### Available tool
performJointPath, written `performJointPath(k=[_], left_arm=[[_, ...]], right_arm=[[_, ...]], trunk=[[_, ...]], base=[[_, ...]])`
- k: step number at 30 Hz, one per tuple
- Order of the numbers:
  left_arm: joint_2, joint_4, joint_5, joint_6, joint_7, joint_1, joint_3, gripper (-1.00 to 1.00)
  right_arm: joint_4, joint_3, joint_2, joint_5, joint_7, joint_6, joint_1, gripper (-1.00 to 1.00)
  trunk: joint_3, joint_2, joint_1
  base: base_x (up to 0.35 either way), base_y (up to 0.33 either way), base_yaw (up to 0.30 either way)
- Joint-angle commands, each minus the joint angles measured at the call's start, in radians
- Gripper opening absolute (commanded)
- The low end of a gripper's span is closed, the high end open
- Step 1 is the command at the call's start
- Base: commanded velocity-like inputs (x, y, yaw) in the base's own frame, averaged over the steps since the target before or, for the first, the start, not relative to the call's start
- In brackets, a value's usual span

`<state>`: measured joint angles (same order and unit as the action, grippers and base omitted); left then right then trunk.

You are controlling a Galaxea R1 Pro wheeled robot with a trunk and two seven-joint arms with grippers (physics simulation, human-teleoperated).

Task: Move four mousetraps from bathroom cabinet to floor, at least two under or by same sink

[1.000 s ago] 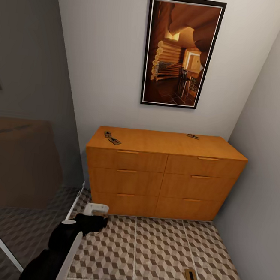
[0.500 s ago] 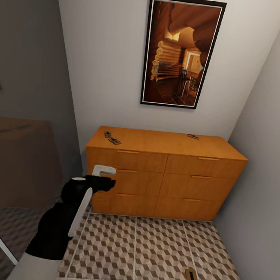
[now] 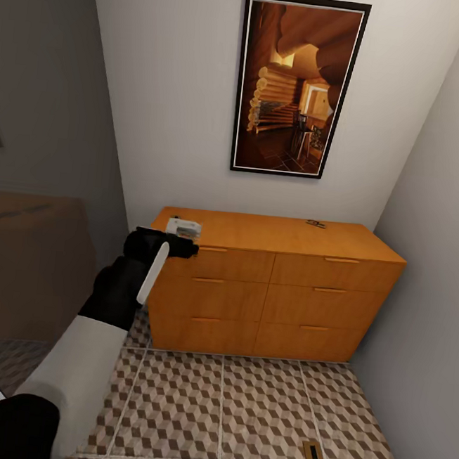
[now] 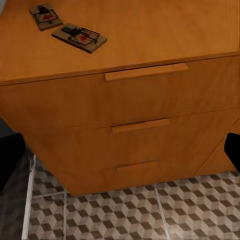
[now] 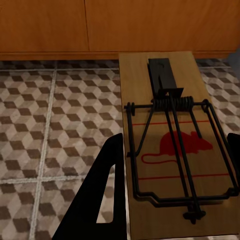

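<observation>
the mousetraps [image 4: 79,37] i want lie on the cabinet [image 3: 266,283] top, just beyond my left gripper [image 3: 184,228], long axes slanting. its jaws look spread; my right gripper [image 5: 170,190] pinches another trap.

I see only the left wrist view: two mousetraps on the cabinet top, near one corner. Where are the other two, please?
Observer: The head view shows a third mousetrap at the right rear of the cabinet top.
Operator: And the last one?
Observer: The fourth mousetrap sits between the fingers of the right gripper, low above the bathroom floor.
Operator: Is my left gripper close to the two I see?
Observer: In the head view, the left gripper hovers at the left end of the cabinet top.
</observation>
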<state>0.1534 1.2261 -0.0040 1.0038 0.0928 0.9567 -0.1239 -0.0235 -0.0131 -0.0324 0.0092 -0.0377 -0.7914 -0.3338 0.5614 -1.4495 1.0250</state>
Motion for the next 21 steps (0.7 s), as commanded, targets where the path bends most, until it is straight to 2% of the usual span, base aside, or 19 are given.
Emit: performJointPath(k=[1,4,7,10,14,21], left_arm=[[0.000,-0.013,0.000,0.004,0.005,0.016,-0.001,1.00],[0.000,-0.056,0.000,0.003,0.010,0.058,-0.001,1.00],[0.000,-0.095,0.000,0.003,0.043,0.102,-0.001,1.00],[0.000,-0.132,0.000,0.003,0.123,0.163,0.000,1.00],[-0.001,-0.140,0.000,0.003,0.163,0.184,0.000,1.00],[-0.001,-0.132,0.008,0.011,0.166,0.189,-0.002,1.00]], right_arm=[[0.001,-0.001,0.000,0.000,-0.001,-0.003,-0.001,-1.00],[0.001,-0.001,0.000,0.000,-0.001,-0.002,-0.001,-1.00],[0.000,0.000,0.000,0.000,-0.001,-0.001,-0.001,-1.00],[0.000,0.001,0.001,-0.001,-0.001,0.000,-0.001,-1.00],[0.000,0.001,0.002,-0.001,-0.001,0.000,-0.001,-1.00],[0.001,0.001,0.002,-0.001,0.000,0.000,-0.001,-1.00]], trunk=[[0.001,-0.001,0.000],[0.001,-0.001,0.000],[0.001,-0.001,0.000],[0.001,-0.001,0.000],[0.001,-0.001,0.000],[0.001,-0.001,0.000]], base=[[0.000,0.000,0.000],[0.000,0.000,0.000],[0.000,0.000,0.000],[0.000,0.000,0.000],[0.000,0.000,0.000],[0.000,0.000,0.000]])
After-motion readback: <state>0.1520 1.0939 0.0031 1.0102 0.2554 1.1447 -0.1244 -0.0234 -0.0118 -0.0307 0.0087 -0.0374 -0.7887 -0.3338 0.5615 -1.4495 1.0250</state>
